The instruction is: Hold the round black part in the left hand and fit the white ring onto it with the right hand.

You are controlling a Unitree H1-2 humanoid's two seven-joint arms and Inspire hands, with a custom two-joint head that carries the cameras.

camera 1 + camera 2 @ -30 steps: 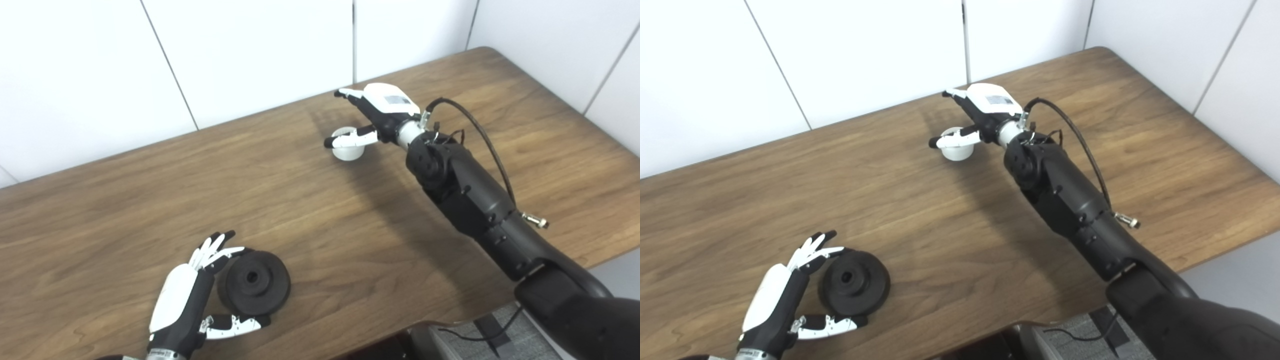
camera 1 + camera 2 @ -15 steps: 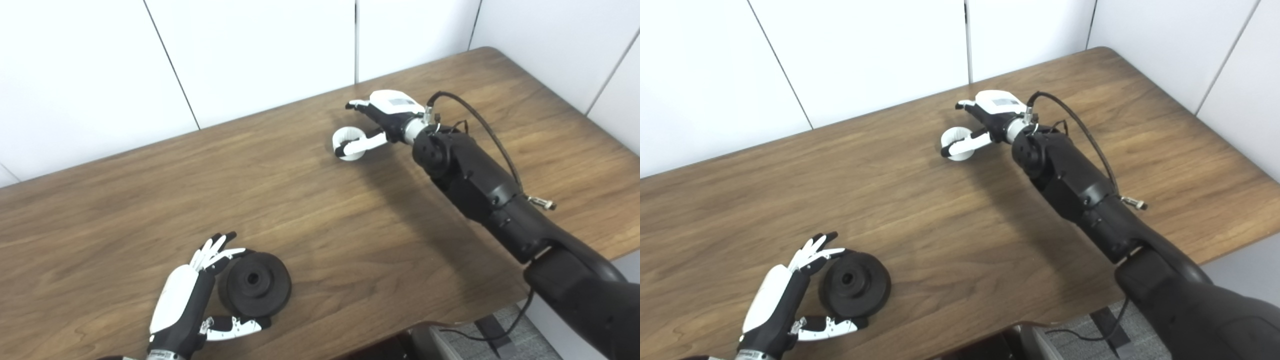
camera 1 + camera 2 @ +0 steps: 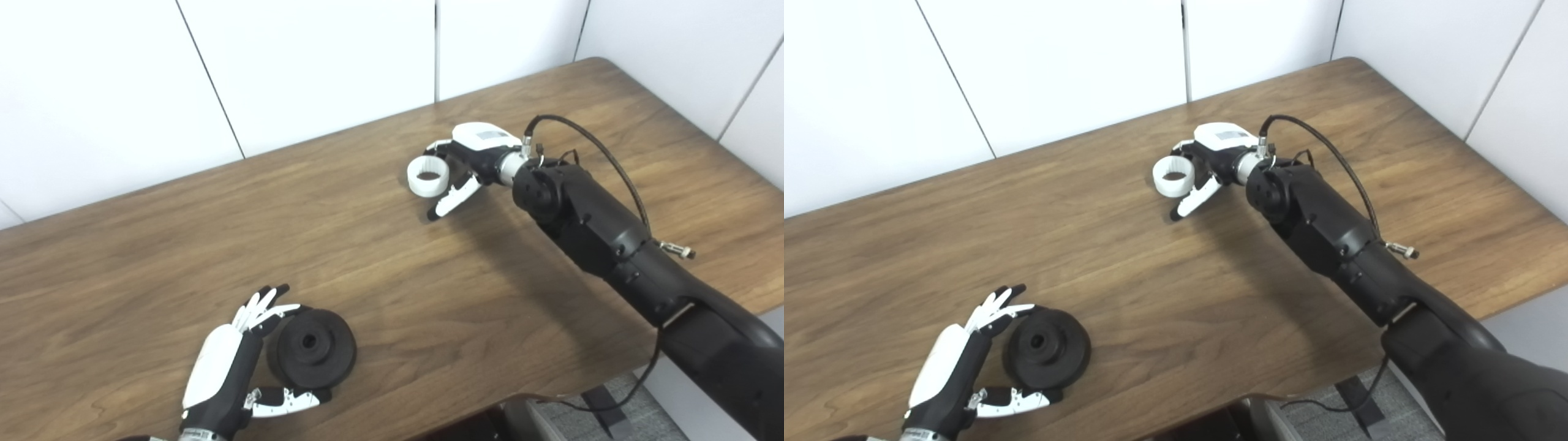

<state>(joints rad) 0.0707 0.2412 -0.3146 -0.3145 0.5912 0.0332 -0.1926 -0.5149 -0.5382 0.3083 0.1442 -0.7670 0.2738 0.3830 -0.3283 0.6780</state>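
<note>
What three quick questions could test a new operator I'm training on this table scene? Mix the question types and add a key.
1. True or false: the white ring is already fitted on the round black part.
2. Which hand is at the white ring? A) left hand B) right hand
3. Fill in: the round black part lies on the wooden ____.

Key:
1. False; the two lie far apart.
2. B; the ring sits beside its fingers, though whether they grip it cannot be told.
3. table; the left hand's fingers and thumb are spread around the part.
</note>
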